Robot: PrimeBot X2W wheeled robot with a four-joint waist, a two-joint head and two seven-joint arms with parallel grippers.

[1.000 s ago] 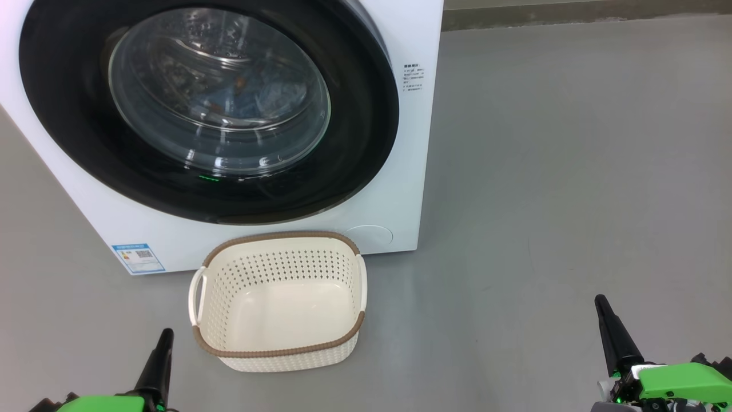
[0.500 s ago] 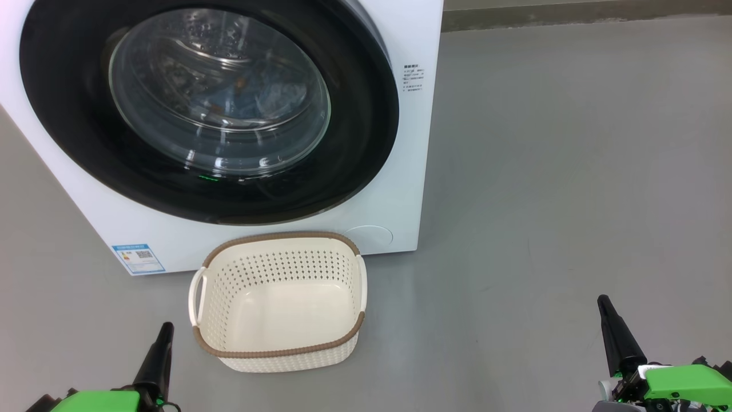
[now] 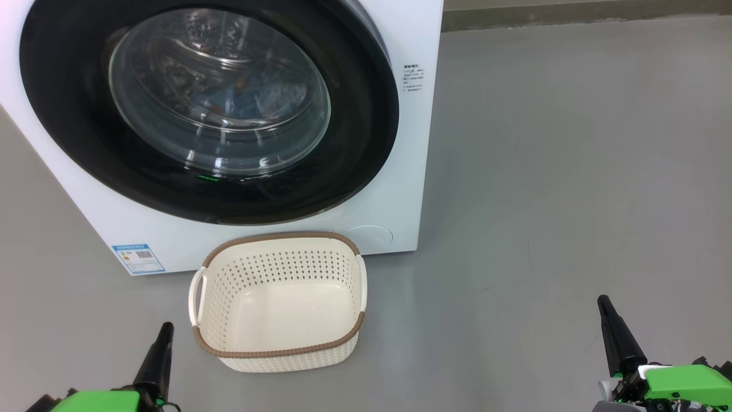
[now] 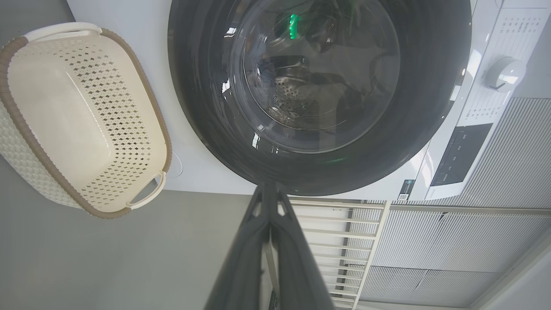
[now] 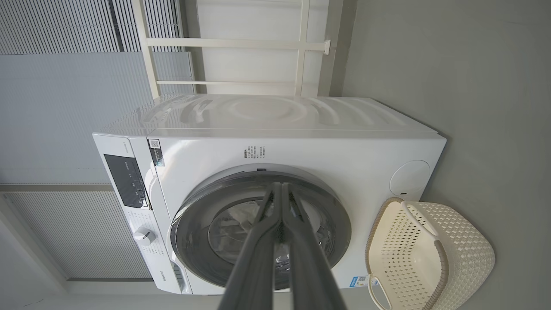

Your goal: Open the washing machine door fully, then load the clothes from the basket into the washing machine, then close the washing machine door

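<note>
The white washing machine (image 3: pixel 394 189) stands ahead with its black-rimmed glass door (image 3: pixel 366 114) closed flat against the front. Behind the glass, blue fabric of the clothes (image 3: pixel 251 97) lies in the steel drum. On the floor just in front sits the cream perforated basket (image 3: pixel 277 349) with its brown rim, holding nothing. My left gripper (image 3: pixel 164 329) is low at the bottom left, shut, near the basket's left corner. At the bottom right my right gripper (image 3: pixel 601 300) is shut too, well away from the basket. Both wrist views face the door (image 4: pixel 202 86) (image 5: pixel 189 241).
Grey floor (image 3: pixel 572 171) stretches open to the right of the machine. A blue label sticker (image 3: pixel 137 258) marks the machine's lower left front. A white railing and ribbed wall panels (image 5: pixel 60 99) stand behind the machine. The control knob (image 4: pixel 503 73) sits on the panel.
The left gripper has shifted very slightly up and the right gripper slightly down and right over the first half second; since then nothing has moved.
</note>
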